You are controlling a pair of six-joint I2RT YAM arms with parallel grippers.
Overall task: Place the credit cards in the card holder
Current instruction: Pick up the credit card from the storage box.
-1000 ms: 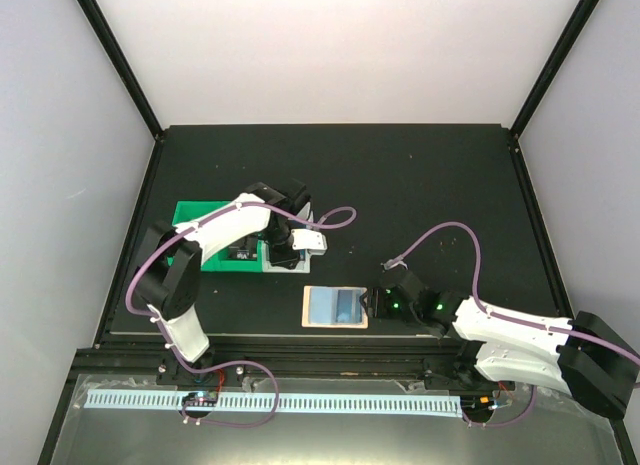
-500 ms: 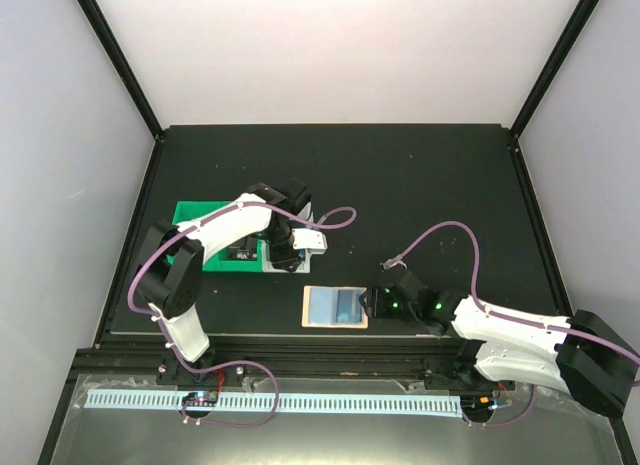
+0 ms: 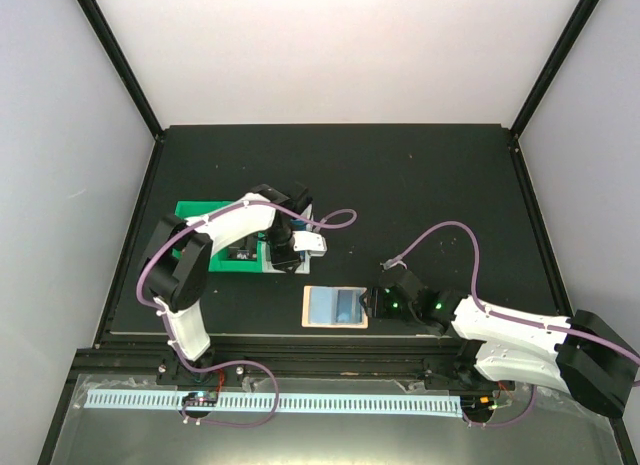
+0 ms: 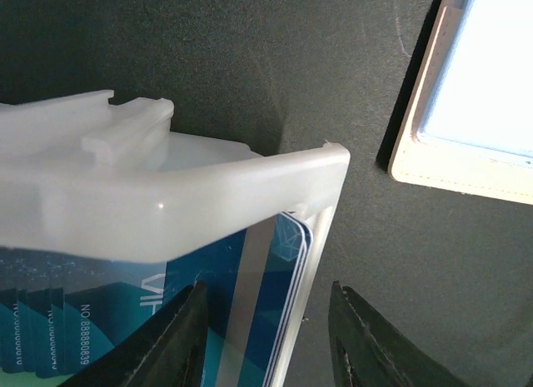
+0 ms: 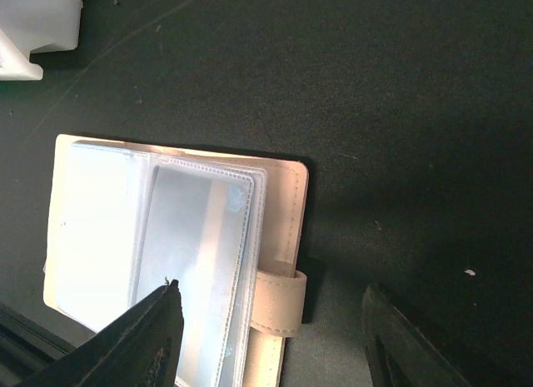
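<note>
The credit cards [image 4: 133, 312] lie face up in an overlapping stack inside a white bin [image 4: 208, 187], well apart from the card holder [image 3: 335, 307]. The card holder lies open and flat near the table's [image 3: 420, 185] front edge, clear sleeves up. The left gripper [image 4: 266, 345] is partly spread, one finger over the cards and one outside the bin wall, gripping nothing visible. The right gripper [image 5: 275, 337] hovers wide over the holder's strap. A green bin [image 3: 200, 220] sits left of the white one.
</note>
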